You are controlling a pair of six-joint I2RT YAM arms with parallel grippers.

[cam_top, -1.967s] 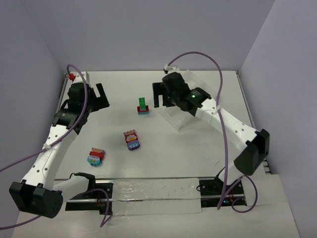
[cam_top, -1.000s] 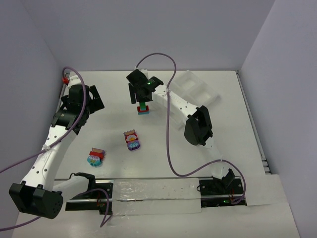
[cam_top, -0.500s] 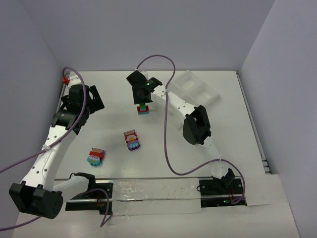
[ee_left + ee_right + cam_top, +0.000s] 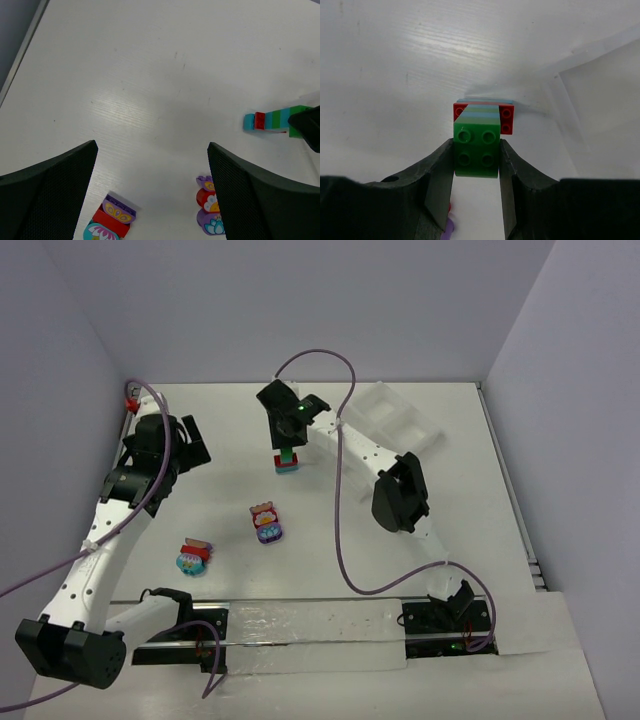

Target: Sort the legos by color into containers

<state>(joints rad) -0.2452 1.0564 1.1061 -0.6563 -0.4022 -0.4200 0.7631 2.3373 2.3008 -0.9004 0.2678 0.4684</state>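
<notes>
A tall stack of legos [image 4: 288, 460] stands at the table's back middle, with a green brick [image 4: 476, 142] on top, teal and green layers below, and a red brick on a teal base. My right gripper [image 4: 476, 159] is shut on that green top brick, one finger on each side. My left gripper [image 4: 152, 150] hovers open over bare table at the left, holding nothing. Two mixed clumps lie nearer: purple, red and pink [image 4: 266, 523], and teal, red and purple [image 4: 192, 557]. The clear tray of containers [image 4: 400, 416] sits at the back right.
Purple cables [image 4: 345, 530] loop over the table along the right arm. A clear plastic strip [image 4: 310, 635] and the arm bases line the near edge. Walls close in the left, back and right sides. The tray's edge [image 4: 600, 95] lies just right of the stack.
My right arm swung from the tray over to the stack, dropped onto it and closed its fingers on the green top brick. The left arm shifted slightly and stayed open.
</notes>
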